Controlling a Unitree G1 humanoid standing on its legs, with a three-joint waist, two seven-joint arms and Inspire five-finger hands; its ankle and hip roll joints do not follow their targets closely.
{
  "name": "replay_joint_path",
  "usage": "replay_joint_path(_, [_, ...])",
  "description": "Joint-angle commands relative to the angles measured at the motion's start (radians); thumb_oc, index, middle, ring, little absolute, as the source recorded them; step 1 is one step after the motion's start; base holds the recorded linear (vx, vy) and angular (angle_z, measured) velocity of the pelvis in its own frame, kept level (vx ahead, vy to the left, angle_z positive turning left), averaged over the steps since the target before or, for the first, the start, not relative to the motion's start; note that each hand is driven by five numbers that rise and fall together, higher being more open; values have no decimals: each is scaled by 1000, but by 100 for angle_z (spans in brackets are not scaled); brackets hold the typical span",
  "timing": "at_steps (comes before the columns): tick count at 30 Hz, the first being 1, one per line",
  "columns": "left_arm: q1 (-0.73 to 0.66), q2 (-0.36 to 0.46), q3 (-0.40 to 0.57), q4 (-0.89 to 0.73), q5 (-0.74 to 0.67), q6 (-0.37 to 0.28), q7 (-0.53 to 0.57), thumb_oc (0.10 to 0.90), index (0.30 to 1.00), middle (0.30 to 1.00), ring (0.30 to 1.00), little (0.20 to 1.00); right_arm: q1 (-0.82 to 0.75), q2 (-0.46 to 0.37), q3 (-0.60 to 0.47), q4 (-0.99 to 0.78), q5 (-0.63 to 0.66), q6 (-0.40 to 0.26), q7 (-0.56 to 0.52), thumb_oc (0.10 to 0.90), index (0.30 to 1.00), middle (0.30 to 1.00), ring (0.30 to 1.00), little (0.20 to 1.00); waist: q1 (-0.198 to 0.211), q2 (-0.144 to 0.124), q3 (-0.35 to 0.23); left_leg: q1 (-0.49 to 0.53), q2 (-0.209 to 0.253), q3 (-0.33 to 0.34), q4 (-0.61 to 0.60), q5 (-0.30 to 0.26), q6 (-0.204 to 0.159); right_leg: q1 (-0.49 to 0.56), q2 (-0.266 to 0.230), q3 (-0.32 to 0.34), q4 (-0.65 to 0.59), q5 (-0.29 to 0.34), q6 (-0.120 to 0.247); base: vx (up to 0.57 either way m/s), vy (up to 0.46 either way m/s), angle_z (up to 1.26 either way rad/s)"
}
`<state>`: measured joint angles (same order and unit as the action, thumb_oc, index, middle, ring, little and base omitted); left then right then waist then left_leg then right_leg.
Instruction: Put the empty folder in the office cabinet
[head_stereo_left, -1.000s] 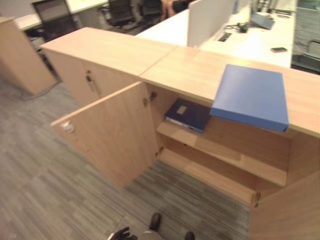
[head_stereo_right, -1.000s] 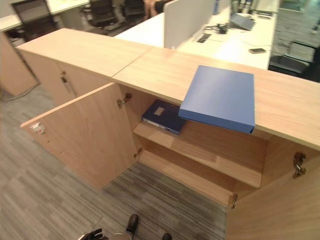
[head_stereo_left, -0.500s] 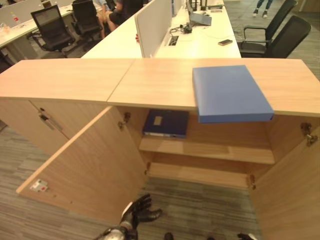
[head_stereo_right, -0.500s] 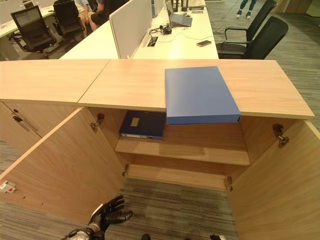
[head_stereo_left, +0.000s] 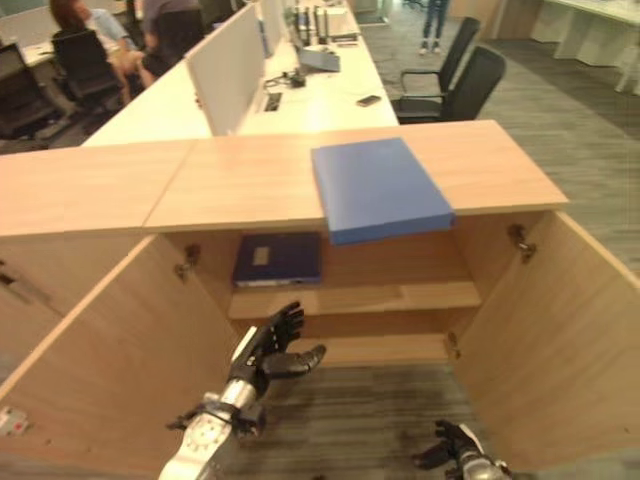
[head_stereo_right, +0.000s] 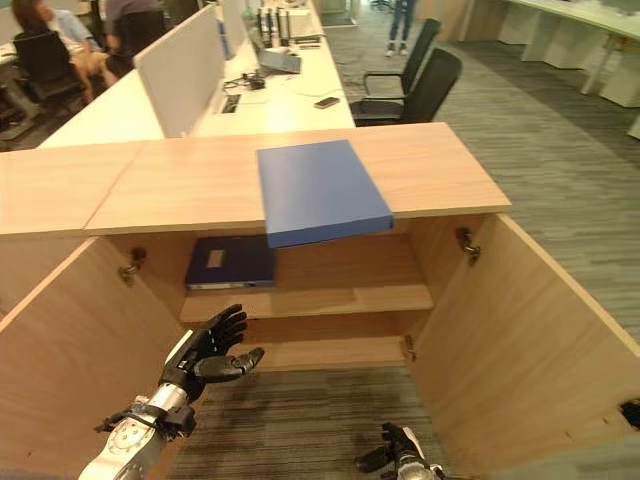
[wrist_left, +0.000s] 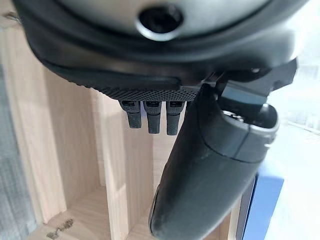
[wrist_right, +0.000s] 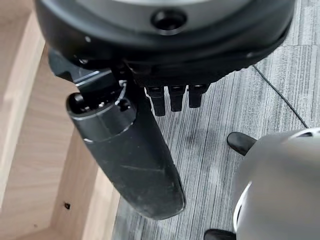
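While both doors of the office cabinet (head_stereo_right: 60, 190) stand wide open, the blue folder (head_stereo_right: 320, 190) lies flat on its wooden top, with its near edge hanging a little over the opening below. Its long axis runs from the robot toward the white desks (head_stereo_right: 270, 95) behind, turned slightly to the right at the near end.

Inside, the upper shelf (head_stereo_right: 340, 298) has free room on its right part. A darker binder (head_stereo_right: 232, 262) lies flat on its left part, below and left of the blue one.

The left hand (head_stereo_right: 205, 350) is raised in front of the opening, at about the level of the lower shelf. Its fingers are spread and nearly straight, and it holds nothing. From this hand the folder lies up and to the right, well apart, with the cabinet's top edge between them.

The right hand (head_stereo_right: 398, 450) is low, but well above the floor in front of the right door (head_stereo_right: 520, 330). It is empty, and its fingers look straight in the right wrist view. It is below the folder and farther from it.

I judge that the left hand is the nearer one. To take the folder by its overhanging near edge, it must rise and go right.
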<state>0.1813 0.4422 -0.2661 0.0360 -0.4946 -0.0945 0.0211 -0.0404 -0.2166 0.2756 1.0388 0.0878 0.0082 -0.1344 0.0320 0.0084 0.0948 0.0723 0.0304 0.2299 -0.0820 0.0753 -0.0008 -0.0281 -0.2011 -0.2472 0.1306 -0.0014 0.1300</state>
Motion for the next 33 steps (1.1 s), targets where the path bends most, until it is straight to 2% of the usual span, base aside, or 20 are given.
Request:
replay_joint_path(1, [-66, -29, 83, -141, 80, -102, 39, 800, 900, 900, 900, 900, -83, -24, 24, -14, 38, -53, -19, 800, 900, 900, 900, 900, 13, -16, 29, 13, -46, -106, -5, -121, 6, -56, 78, 45, -114, 50, 1, 121, -203, 18])
replay_joint_path(5, [-10, -37, 164, -249, 191, -129, 89, 800, 900, 900, 900, 900, -58, -41, 17, -10, 39, -60, -24, 800, 900, 900, 900, 900, 31, -35, -4, 17, 0, -136, -5, -117, -26, 19, 120, 0, -176, 33, -23, 151, -236, 26])
replay_joint_path(7, [2, -33, 180, -268, 214, -133, 95, 800, 900, 900, 900, 900, -50, -44, 13, -8, 37, -61, -26, 800, 900, 900, 900, 900, 32, -35, -8, 22, 6, -140, -5, -118, -32, 32, 125, -5, -185, 28, -26, 108, -126, 30])
replay_joint_path(10, [48, -15, 255, -330, 296, -153, 133, 800, 900, 900, 900, 900, -29, -56, -5, -8, 41, -67, -29, 800, 900, 900, 900, 900, 40, -40, -8, 31, 25, -150, -5, -115, -50, 69, 142, -23, -215, 14, -37, 94, -115, 24])
replay_joint_path(13, [80, -26, 351, -368, 412, -180, 241, 800, 900, 900, 900, 900, -12, -51, -37, 5, 72, -80, -43, 800, 900, 900, 900, 900, 50, -48, -5, 35, 39, -155, -5, -116, -63, 79, 156, -29, -218, -4, -42, 58, -94, 12])
replay_joint_path(16, [77, -44, 407, -374, 512, -194, 351, 800, 900, 900, 900, 900, -9, -39, -34, 43, 74, -88, -60, 800, 900, 900, 900, 900, 62, -60, -1, 34, 54, -162, -5, -113, -75, 84, 166, -37, -218, -18, -45, 32, -100, 6])
replay_joint_path(20, [23, 8, 403, -385, 644, -189, 410, 800, 900, 900, 900, 900, -25, -34, -21, 86, 70, -93, -77, 800, 900, 900, 900, 900, 63, -75, 8, 37, 75, -166, -5, -105, -90, 91, 181, -37, -218, -26, -54, 32, -116, 16])
replay_joint_path(23, [-25, 51, 375, -395, 692, -188, 404, 800, 900, 900, 900, 900, -42, -34, -17, 103, 70, -93, -81, 800, 900, 900, 900, 900, 59, -82, 10, 39, 85, -158, 3, -104, -98, 93, 187, -37, -218, -29, -57, 3, -92, 15])
replay_joint_path(26, [-110, 135, 312, -421, 789, -180, 377, 800, 900, 900, 900, 900, -66, -34, -2, 137, 61, -90, -88, 800, 900, 900, 900, 900, 47, -98, 21, -8, 103, -142, 121, -130, -107, 107, 187, -34, -218, -31, -67, -21, -91, 6])
replay_joint_path(29, [-144, 158, 289, -431, 842, -179, 373, 800, 900, 900, 900, 900, -72, -35, -6, 148, 59, -88, -93, 800, 900, 900, 900, 900, 43, -108, 30, -48, 111, -131, 206, -153, -105, 114, 181, -42, -218, -33, -72, -21, -47, 7])
replay_joint_path(31, [-163, 166, 277, -435, 858, -184, 373, 800, 900, 900, 900, 900, -75, -39, -8, 155, 59, -88, -95, 800, 900, 900, 900, 900, 41, -108, 32, -65, 111, -131, 233, -157, -101, 117, 180, -48, -218, -36, -74, 0, 0, 0])
replay_joint_path(33, [-218, 178, 237, -457, 894, -188, 367, 800, 900, 900, 900, 900, -79, -43, 1, 173, 42, -77, -97, 800, 900, 900, 900, 900, 39, -105, 35, -112, 76, -145, 219, -142, -88, 123, 171, -50, -218, -31, -71, -25, 53, 0])
